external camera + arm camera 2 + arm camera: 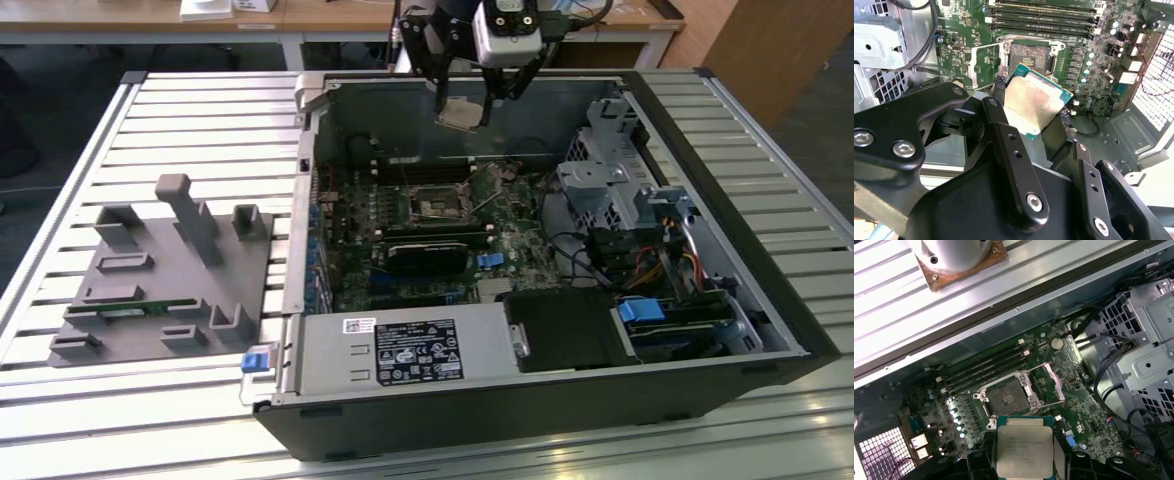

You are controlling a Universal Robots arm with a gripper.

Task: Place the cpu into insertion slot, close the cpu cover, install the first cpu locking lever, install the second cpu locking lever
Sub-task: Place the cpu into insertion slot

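Grey fixture block (160, 270): on the slatted table, well off to the exterior view's left of the insertion slot (437, 207), outside the computer case (534, 410).

Insertion slot: dark and bare on the green motherboard (350, 270), nothing seated. The cpu cover (1051, 385) stands tilted up beside one edge of the slot, leaving the opening free.

Gripper (461, 112): in the air well above the slot, nearer the case's far wall. It is clenched on the cpu (1034, 102) by two opposite edges, metal face toward the cameras in both wrist views. The cpu touches nothing but the fingers (999, 82).

Drive cage (607, 190): to the exterior view's right of the slot, with loose cables near it.

Risks, as judged:
- The cpu's edges sit turned against the slot's edges. Lowered like that, a corner would land on the rim or the contacts and bend them.
- The grip is on thin edges only, so a knock could tilt or drop the chip.
- The raised cover is close to the descent path, so a finger could catch it.
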